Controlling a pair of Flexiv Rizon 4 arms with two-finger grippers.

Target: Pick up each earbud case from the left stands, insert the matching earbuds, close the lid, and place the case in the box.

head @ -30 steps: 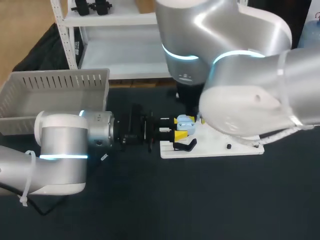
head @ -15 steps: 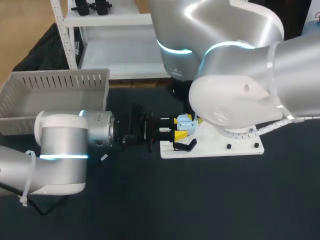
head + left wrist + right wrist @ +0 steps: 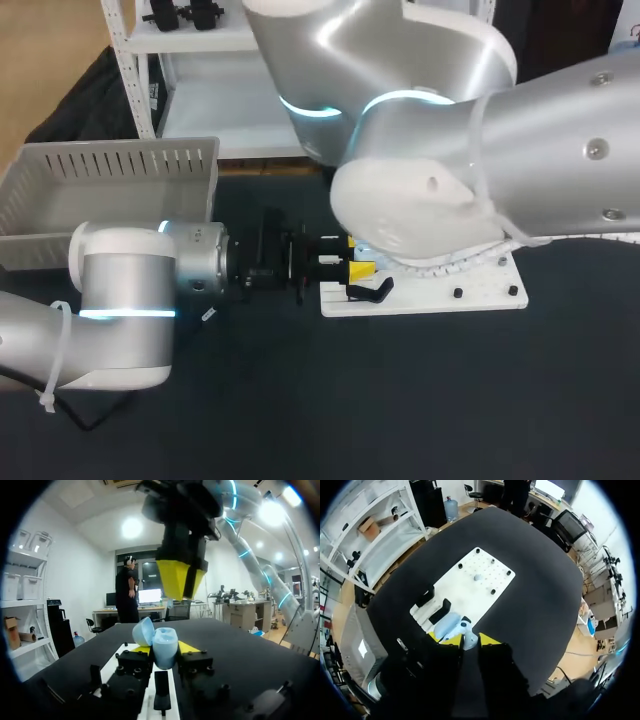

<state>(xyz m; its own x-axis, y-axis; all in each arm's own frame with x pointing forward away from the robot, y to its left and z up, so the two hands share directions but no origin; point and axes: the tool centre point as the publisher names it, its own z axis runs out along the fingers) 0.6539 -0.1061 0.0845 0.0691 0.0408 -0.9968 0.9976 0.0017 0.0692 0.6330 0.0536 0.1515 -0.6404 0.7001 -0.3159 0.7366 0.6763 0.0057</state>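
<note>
Looking from the head view, my left gripper (image 3: 345, 268) lies over the left edge of the white board (image 3: 470, 295), beside a black stand (image 3: 372, 291), my right arm (image 3: 450, 170) covers most of the board's far side, and the grey box (image 3: 110, 170) sits at the desk's far left corner. Seen from the left wrist, the left gripper clamps the light blue earbud case (image 3: 165, 650) between its yellow tips, lid (image 3: 143, 631) open, the right gripper (image 3: 182, 587) just above it. Seen from the right wrist, the case (image 3: 447, 625) lies just ahead of the right gripper (image 3: 469, 642); whether that one is open or closed I cannot tell.
</note>
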